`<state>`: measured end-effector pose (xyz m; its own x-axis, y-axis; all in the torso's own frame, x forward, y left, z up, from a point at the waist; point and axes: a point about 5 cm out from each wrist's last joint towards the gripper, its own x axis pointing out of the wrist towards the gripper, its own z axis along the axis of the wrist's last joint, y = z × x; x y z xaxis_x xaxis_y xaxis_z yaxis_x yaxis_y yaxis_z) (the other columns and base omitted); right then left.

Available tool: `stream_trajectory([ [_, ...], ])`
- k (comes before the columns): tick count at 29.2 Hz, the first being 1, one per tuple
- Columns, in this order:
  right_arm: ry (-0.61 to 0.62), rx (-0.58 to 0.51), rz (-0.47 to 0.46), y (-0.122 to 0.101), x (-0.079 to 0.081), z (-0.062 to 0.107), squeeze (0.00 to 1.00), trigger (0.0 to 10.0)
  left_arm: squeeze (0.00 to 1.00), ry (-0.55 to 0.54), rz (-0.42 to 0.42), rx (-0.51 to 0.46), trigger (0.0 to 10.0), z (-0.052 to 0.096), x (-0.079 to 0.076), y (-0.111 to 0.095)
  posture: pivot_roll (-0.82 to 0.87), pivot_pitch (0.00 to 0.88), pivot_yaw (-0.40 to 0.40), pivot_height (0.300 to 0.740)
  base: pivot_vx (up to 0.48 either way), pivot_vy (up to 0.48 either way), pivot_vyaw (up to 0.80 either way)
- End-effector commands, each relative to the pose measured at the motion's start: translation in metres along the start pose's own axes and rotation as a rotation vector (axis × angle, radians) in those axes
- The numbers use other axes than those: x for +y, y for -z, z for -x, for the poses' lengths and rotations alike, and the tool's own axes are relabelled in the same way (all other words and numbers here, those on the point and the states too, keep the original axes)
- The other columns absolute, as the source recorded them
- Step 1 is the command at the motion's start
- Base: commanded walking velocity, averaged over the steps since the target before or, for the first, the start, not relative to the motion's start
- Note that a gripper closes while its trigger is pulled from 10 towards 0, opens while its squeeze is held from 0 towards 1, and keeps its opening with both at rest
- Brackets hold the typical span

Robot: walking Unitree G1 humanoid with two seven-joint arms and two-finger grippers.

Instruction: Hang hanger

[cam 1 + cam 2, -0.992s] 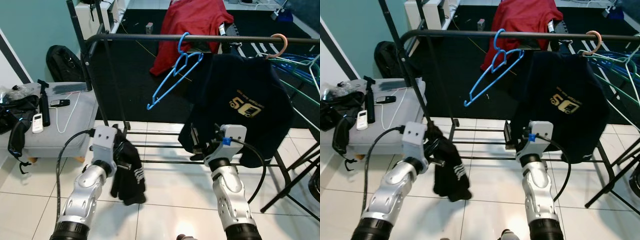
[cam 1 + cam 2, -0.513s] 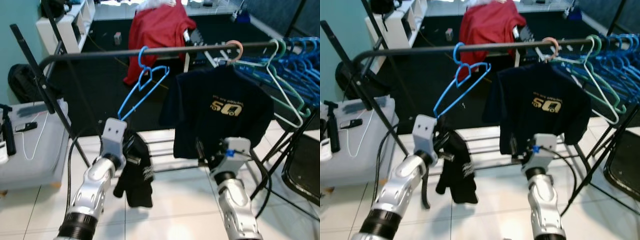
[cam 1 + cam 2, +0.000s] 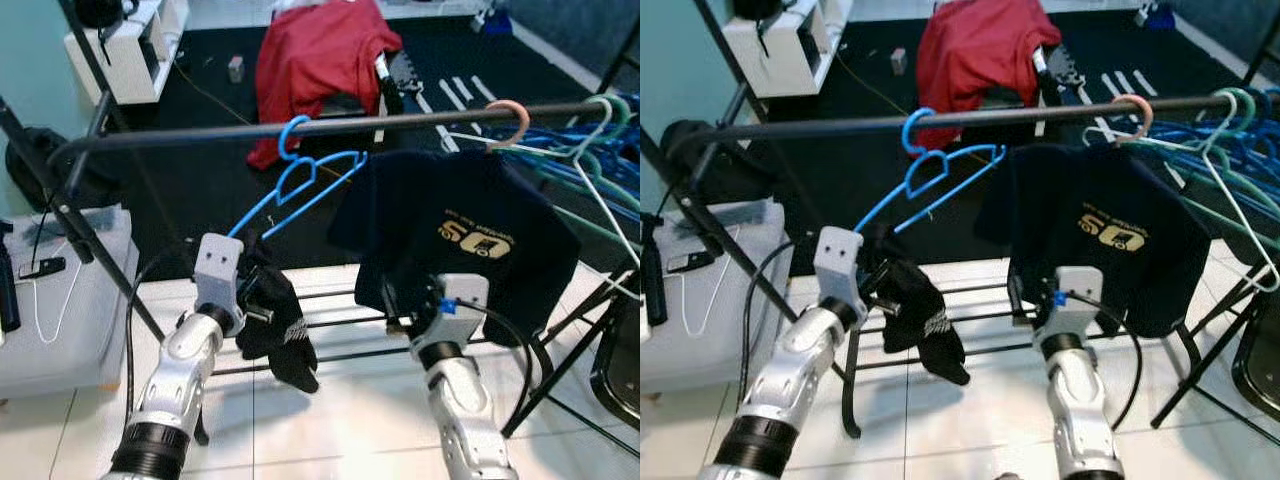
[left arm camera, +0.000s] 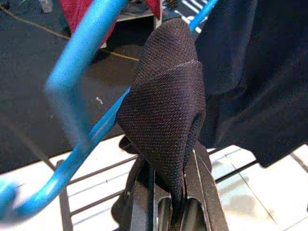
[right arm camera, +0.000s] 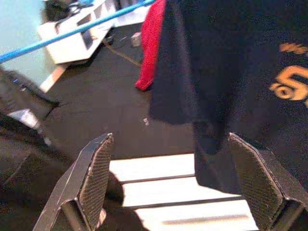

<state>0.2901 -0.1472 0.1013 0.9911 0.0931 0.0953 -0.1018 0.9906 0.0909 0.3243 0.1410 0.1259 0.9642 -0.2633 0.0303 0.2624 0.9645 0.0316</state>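
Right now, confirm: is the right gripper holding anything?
No. The right gripper is open, its fingers wide apart below the navy T-shirt.

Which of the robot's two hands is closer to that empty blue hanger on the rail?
Left. The left gripper, shut on a black garment, sits just below the blue hanger's lower end. The right gripper, fingers open, hangs farther right, before the dark T-shirt.

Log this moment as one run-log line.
left gripper: shut on black garment | right gripper: open, empty, below navy shirt | blue hanger: hooked on rail, bare
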Motion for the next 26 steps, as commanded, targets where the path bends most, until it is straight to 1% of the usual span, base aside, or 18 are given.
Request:
stream_trajectory([
  [1, -0.002, 0.024, -0.002, 0.004, 0.0, 0.003, 0.0, 10.0, 0.0, -0.022, -0.012, 0.006, 10.0, 0.003, 0.007, 0.003, -0.08, 0.131, 0.033, 0.74, 0.0, 0.0, 0.0],
  [3, -0.004, 0.022, -0.001, 0.004, 0.002, 0.003, 0.0, 10.0, 0.0, -0.028, 0.001, 0.006, 10.0, 0.003, 0.009, 0.003, -0.08, 0.131, 0.034, 0.74, 0.0, 0.48, 0.0],
  [15, -0.002, 0.011, -0.01, 0.0, 0.004, 0.001, 0.0, 10.0, 0.0, -0.019, -0.002, -0.005, 10.0, 0.002, 0.008, 0.002, -0.08, 0.131, 0.036, 0.74, 0.0, 0.48, 0.0],
  [16, -0.002, 0.011, -0.01, 0.0, 0.003, 0.002, 0.0, 10.0, 0.0, -0.016, -0.019, -0.007, 10.0, 0.001, 0.007, 0.001, -0.08, 0.131, 0.038, 0.74, 0.0, 0.0, 0.0],
  [19, 0.0, 0.011, -0.011, 0.0, 0.003, 0.002, 0.0, 10.0, 0.0, -0.011, -0.041, -0.003, 10.0, 0.0, 0.003, 0.002, -0.08, 0.129, 0.041, 0.74, 0.0, -0.48, 0.0],
  [26, 0.0, 0.012, -0.013, 0.001, 0.004, 0.003, 0.0, 10.0, 0.0, 0.006, -0.028, -0.004, 10.0, -0.001, -0.006, 0.002, -0.08, 0.122, 0.044, 0.74, 0.0, -0.48, 0.0],
])
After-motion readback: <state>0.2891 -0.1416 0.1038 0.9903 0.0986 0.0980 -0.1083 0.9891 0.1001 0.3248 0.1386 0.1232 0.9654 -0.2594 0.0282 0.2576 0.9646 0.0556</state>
